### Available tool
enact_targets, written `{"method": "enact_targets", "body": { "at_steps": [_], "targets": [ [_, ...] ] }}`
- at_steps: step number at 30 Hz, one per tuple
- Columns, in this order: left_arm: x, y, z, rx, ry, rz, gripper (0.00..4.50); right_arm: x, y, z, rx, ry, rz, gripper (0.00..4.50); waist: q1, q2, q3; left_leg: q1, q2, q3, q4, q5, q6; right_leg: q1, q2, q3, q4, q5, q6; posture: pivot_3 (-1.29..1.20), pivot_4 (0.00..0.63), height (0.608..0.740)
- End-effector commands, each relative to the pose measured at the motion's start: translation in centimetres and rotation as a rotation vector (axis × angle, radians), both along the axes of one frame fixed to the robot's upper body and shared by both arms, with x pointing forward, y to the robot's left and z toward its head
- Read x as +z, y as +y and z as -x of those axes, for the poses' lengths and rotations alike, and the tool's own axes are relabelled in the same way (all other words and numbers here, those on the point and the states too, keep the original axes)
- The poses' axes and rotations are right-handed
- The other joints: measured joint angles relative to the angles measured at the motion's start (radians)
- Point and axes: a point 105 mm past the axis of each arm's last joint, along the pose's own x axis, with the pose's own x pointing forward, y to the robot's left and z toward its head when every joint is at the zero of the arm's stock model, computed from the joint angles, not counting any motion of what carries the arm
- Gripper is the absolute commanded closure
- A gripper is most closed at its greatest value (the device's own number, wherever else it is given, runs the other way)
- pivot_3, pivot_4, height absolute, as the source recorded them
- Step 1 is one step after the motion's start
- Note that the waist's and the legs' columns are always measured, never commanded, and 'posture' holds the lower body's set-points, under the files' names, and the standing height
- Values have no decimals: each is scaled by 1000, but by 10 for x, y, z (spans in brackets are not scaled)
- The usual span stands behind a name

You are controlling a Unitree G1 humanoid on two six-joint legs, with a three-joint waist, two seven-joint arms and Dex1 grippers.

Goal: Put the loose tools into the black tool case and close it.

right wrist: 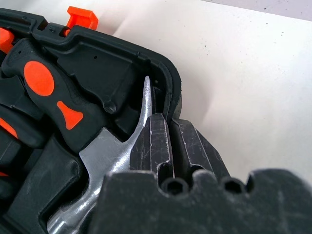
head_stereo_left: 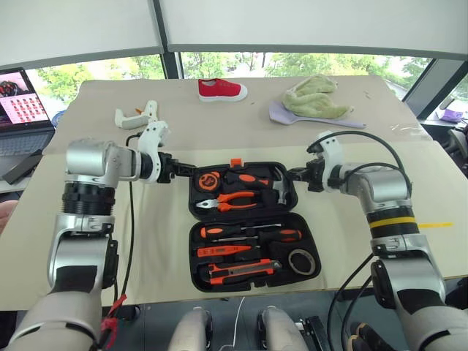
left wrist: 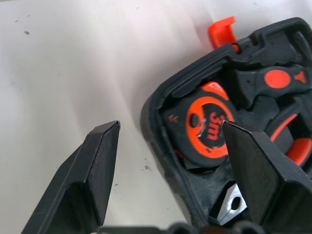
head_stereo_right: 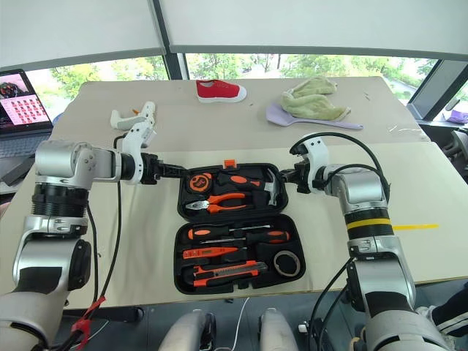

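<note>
**Open tool case between the two grippers**

At the centre of the left eye view, the black tool case (head_stereo_left: 243, 223) lies open on the table (head_stereo_left: 365, 139). Its lower half holds two screwdrivers (head_stereo_left: 252, 233), the slim tester screwdriver (head_stereo_left: 227, 251), the utility knife (head_stereo_left: 243, 271) and the tape roll (head_stereo_left: 301, 261); its upper half holds pliers (head_stereo_left: 230, 200), a hammer (head_stereo_left: 272, 184) and a tape measure (head_stereo_left: 209, 179). The left gripper (head_stereo_left: 183, 169) sits at the case's upper-left corner, the right gripper (head_stereo_left: 295, 175) at its upper-right corner. Farther up lie a red shoe (head_stereo_left: 221, 89), a green cloth (head_stereo_left: 316, 97) and a white gun-shaped tool (head_stereo_left: 137, 115); a laptop (head_stereo_left: 24, 110) stands at the left edge.

Left wrist view: the left gripper's fingers (left wrist: 90, 180) stand wide apart, straddling the case's corner wall, with the orange latch (left wrist: 222, 30) beyond.

Right wrist view: the right gripper's fingers (right wrist: 158, 141) are closed on the case's rim beside the hammer's claw.
</note>
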Motion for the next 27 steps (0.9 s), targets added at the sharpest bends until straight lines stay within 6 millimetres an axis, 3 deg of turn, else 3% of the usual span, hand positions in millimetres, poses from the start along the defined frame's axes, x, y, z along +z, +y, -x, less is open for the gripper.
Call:
{"method": "enact_targets", "body": {
  "at_steps": [1, 11, 14, 21, 27],
  "targets": [
    [1, -6, 1, -8, -25, 4, 912, 4, 14, 0, 52, -14, -15, 4500, -1, 0, 0, 0, 0, 0, 0, 0, 0, 0, 0, 0, 0, 0, 0, 0, 150, 740],
    [-22, 5, 1, 34, 10, -58, 912, 4, 16, -1, 51, -16, -19, 4500, -10, 0, 0, 0, 1, 0, 0, 0, 0, 0, 0, 0, 0, 0, 0, 0, 150, 740],
    [-23, 7, 3, 31, 7, -71, 1633, 3, 15, -1, 49, -14, -18, 4500, -10, 0, 0, 0, 1, 0, 0, 0, 0, 0, 0, 0, 0, 0, 0, 0, 150, 740],
    [-24, 4, 2, 31, 7, -68, 4328, 2, 16, 0, 47, -9, -19, 4500, -9, 0, 0, 1, 1, 0, 0, 0, 0, 0, 0, 0, 0, 0, 0, 0, 150, 740],
    [-28, -5, 5, 24, 53, 5, 4474, 1, 17, 0, 49, -5, -22, 4500, -8, 0, 0, 2, 1, 0, 0, 0, 0, 1, 0, 0, 1, 0, 0, 0, 150, 740]
  ]
}}
